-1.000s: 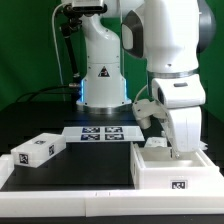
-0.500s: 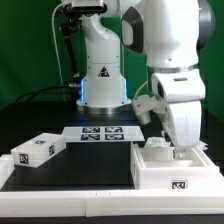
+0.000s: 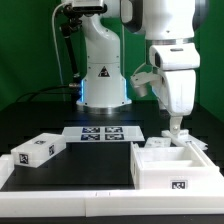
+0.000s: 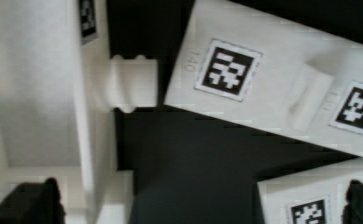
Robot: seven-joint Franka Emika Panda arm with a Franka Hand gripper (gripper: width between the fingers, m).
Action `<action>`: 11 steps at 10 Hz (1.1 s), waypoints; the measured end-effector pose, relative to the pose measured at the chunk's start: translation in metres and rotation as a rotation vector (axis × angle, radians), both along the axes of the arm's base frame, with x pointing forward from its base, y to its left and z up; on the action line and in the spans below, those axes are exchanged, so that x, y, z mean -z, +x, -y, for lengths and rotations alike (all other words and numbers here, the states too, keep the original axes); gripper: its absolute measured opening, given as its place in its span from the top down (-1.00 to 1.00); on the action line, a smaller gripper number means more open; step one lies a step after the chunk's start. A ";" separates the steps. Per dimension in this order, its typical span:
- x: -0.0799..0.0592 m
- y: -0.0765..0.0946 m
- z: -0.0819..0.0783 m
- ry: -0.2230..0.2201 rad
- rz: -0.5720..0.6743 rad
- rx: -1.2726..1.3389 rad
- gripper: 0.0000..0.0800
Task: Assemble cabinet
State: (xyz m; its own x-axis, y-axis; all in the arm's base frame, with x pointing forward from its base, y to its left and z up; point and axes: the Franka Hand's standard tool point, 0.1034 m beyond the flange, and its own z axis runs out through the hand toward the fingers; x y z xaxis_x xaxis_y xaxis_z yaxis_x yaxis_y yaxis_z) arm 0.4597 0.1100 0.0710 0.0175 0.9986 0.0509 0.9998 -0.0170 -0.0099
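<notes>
Probably light, stiff and slippery, the cabinet (image 3: 160, 172) is best pinched by a wall; the gripper (image 3: 175, 129) hovers above it, and it is fully open.

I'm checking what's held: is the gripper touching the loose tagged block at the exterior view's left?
Apart. The exterior view shows the gripper above the cabinet at its right, with the marker board between it and the block.

I see a black matte table (image 3: 95, 165) carrying an open white plastic cabinet box (image 3: 172, 172), the marker board (image 3: 100, 132) and a white tagged drawer block (image 3: 36, 150), possibly two pieces.
</notes>
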 end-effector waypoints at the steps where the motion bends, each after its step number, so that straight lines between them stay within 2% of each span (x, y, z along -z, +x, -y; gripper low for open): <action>1: 0.007 -0.015 -0.008 0.002 -0.013 0.026 -0.99; 5: 0.006 -0.013 -0.005 0.000 -0.016 0.026 -0.99; 6: 0.007 -0.014 -0.008 0.013 0.014 -0.009 -0.99; 8: 0.016 -0.033 -0.017 0.028 0.027 -0.118 -0.99; 9: 0.018 -0.036 -0.021 0.033 0.044 -0.167 -0.99; 11: 0.024 -0.057 -0.036 0.043 0.047 -0.155 -0.99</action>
